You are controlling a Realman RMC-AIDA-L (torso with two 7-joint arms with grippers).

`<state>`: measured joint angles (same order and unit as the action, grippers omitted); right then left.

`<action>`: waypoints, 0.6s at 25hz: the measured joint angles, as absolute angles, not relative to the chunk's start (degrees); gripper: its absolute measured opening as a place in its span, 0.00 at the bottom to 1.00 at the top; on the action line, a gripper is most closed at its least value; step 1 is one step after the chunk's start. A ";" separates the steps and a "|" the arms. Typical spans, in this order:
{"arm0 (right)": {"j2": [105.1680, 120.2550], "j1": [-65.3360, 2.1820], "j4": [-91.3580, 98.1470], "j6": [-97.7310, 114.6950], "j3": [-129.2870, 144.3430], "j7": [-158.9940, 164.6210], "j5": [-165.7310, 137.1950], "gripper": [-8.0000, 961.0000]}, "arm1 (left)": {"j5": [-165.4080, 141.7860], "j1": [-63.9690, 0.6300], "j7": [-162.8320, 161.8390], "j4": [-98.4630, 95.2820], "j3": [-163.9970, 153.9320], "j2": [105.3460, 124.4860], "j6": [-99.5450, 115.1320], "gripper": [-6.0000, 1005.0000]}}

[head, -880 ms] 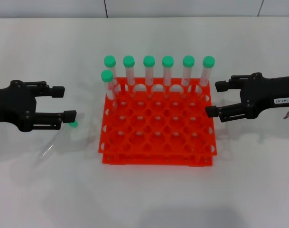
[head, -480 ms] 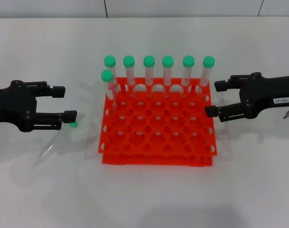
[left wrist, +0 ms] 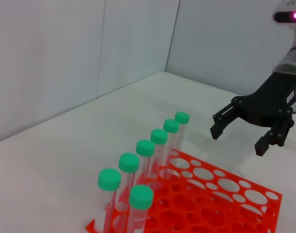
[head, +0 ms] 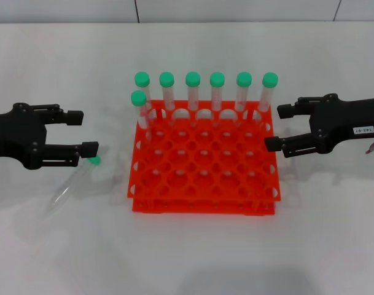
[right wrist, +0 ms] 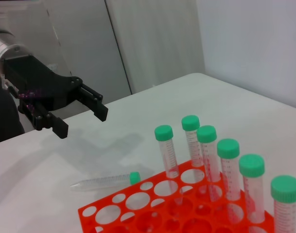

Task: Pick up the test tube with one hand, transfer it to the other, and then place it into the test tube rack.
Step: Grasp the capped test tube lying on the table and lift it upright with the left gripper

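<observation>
The test tube [head: 71, 182] lies flat on the white table left of the rack, its green cap [head: 94, 161] toward the rack; it also shows in the right wrist view [right wrist: 106, 181]. My left gripper [head: 88, 131], black and unlabelled, stands open well above the table, holding nothing [right wrist: 82, 124]. The orange-red test tube rack [head: 202, 206] stands in the middle with several green-capped tubes [head: 192, 92] upright along its far rows. My right gripper [head: 273, 128], with a white label, hovers open and empty at the rack's right side [left wrist: 236, 141].
White tabletop all around, with a pale wall behind. The rack's near rows of holes [head: 205, 175] hold nothing. Open table lies in front of the rack and to both sides.
</observation>
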<state>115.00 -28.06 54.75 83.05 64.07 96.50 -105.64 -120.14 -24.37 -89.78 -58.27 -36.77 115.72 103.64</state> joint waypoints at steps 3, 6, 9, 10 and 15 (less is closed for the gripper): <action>115.10 -28.12 54.75 83.02 64.07 96.50 -105.62 0.90 | -120.19 -24.35 -90.49 -58.28 -36.82 115.46 103.63 0.76; 115.17 -28.13 54.76 83.01 64.07 96.50 -105.40 0.90 | -120.90 -24.59 -92.15 -58.46 -36.89 114.90 103.68 0.76; 115.20 -28.13 54.75 83.04 64.17 96.50 -104.86 0.90 | -122.99 -25.42 -94.69 -59.08 -37.06 114.08 104.33 0.76; 115.20 -28.13 54.76 83.05 64.21 96.52 -104.69 0.90 | -124.02 -25.84 -95.98 -59.38 -37.05 113.70 104.59 0.76; 115.22 -28.06 54.81 83.05 64.47 96.52 -103.63 0.90 | -132.18 -28.29 -102.81 -60.91 -37.08 113.13 104.99 0.76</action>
